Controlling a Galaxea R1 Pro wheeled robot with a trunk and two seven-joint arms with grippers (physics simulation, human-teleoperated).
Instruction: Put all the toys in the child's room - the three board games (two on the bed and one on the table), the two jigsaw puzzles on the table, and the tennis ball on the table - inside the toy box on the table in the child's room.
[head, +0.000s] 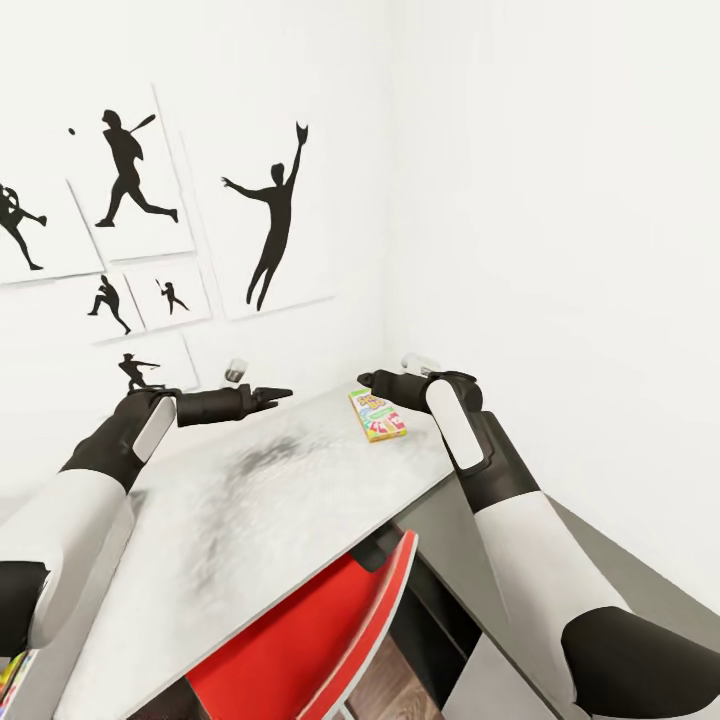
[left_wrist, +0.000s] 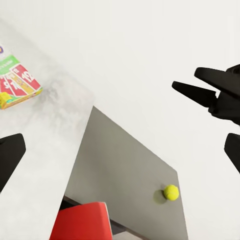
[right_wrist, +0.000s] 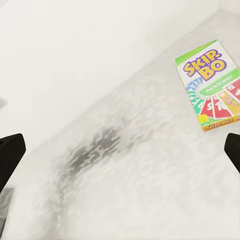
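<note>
Both tools hover over the table (head: 250, 520). Left tool (head: 278, 394) released, empty; right tool (head: 366, 380) open, empty. Skip-Bo box (head: 377, 415) lies flat just beside right tool. Ball (left_wrist: 171, 192) on the grey tabletop, well apart.

Matt white table (head: 260, 500) — printed cardboard Skip-Bo box (right_wrist: 209, 85)

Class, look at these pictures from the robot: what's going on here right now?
A two-armed robot stands at a white-topped table in a room corner, both arms held out above it. An orange-green "Skip-Bo" game box lies flat near the wall, just ahead of the right gripper, whose jaws are open and empty. The left gripper holds nothing either. A small yellow-green tennis ball rests on a grey surface beyond the table's edge, beside a red chair.
</note>
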